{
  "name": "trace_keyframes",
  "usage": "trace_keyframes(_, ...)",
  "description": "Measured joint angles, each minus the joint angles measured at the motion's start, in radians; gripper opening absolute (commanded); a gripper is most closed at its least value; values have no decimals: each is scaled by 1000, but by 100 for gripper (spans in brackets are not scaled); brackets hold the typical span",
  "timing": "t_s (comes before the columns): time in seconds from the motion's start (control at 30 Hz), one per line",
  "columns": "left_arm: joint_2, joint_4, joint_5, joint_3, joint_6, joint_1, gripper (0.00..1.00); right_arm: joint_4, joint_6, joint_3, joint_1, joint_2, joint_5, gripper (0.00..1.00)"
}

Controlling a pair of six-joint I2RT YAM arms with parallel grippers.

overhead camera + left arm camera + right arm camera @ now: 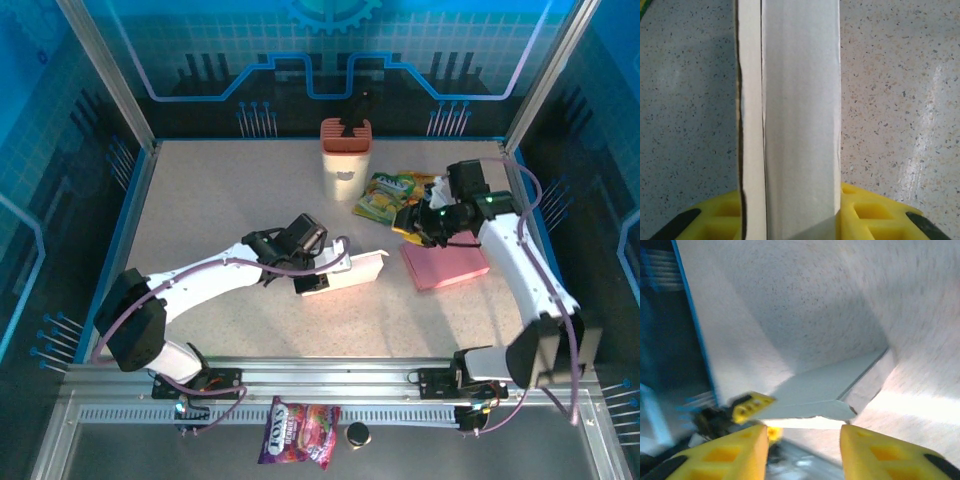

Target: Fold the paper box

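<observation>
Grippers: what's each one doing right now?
Left gripper: closed on the paper box.
Right gripper: fingers open, holding nothing.

paper box [345,268]: 1 | pink flat box: 1 | white canister with orange top [345,160]: 1 | green-yellow snack packets [385,196]: at least 2, overlapping | pink candy bag [300,430]: 1 | small black round cap [357,434]: 1 | robot arms: 2, left arm [200,285] and right arm [525,262]
</observation>
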Motion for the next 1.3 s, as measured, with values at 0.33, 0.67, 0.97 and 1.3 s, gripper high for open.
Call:
trace_keyframes(0.33,3,-13,26,8,0,18,30,-81,-505,3,135,42,193,45)
trace_keyframes(0.67,6,-16,32,11,1,21,30,-146,-633,68,204,166,268,43)
trace_keyframes(0.97,6,-16,36,11,0,24,29,-151,-653,114,227,214,286,32)
trace_keyframes(1.3,8,-19,39,13,0,25,27,-158,-656,114,233,220,300,20)
